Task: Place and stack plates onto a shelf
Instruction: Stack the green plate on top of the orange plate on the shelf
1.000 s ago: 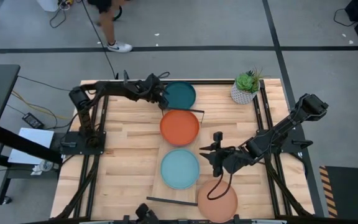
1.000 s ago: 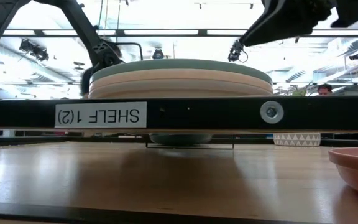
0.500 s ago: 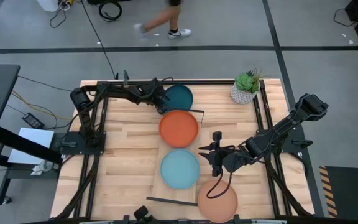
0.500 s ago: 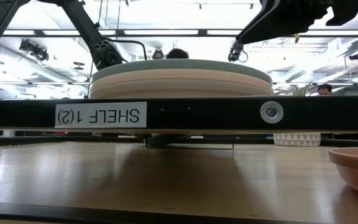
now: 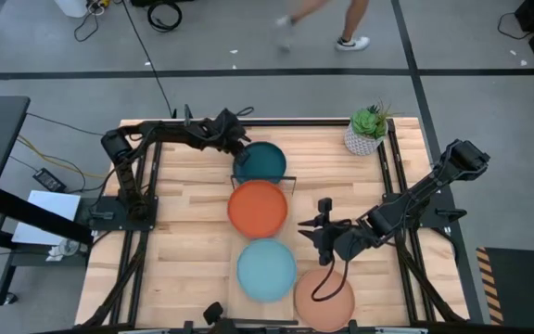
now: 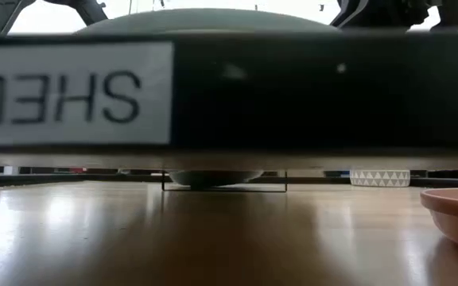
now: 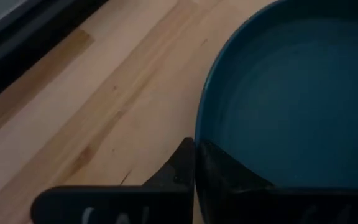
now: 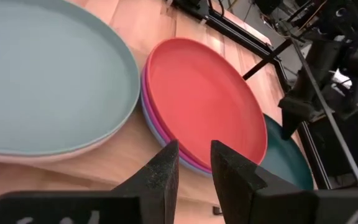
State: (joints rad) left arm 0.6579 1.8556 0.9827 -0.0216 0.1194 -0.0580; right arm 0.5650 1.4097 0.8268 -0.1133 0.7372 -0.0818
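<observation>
The dark teal plate [image 5: 260, 162] lies at the far end of the shelf [image 6: 293, 95]; my left gripper [image 5: 237, 151] is shut on its far-left rim. On the shelf stand two stacks: an orange plate [image 5: 258, 208] on magenta and blue ones, and a light blue plate [image 5: 267, 269] on a cream one. A terracotta plate [image 5: 324, 299] lies on the table to the right of the shelf's near end. My right gripper [image 5: 318, 232] hovers open to the right of the shelf, between the two stacks, with nothing between its fingers. My left gripper pinches the dark teal plate's rim [image 7: 199, 134] at its far-left side, one finger inside the plate and one outside. The fingers slant in from the table's far left. In the low view the plate [image 6: 213, 176] sits low, at table level, beyond the shelf's far wire rail.
A small potted plant [image 5: 367, 130] stands at the table's far right corner. The shelf's near end reaches almost to the table's near edge. Bare tabletop lies left of the shelf. A person [image 5: 350, 28] walks on the floor beyond the far edge.
My left gripper has shut on the teal plate's rim, and the plate has slid toward the near edge. The shelf with both stacks has slid toward the near edge and a little left, and now fills the low view.
</observation>
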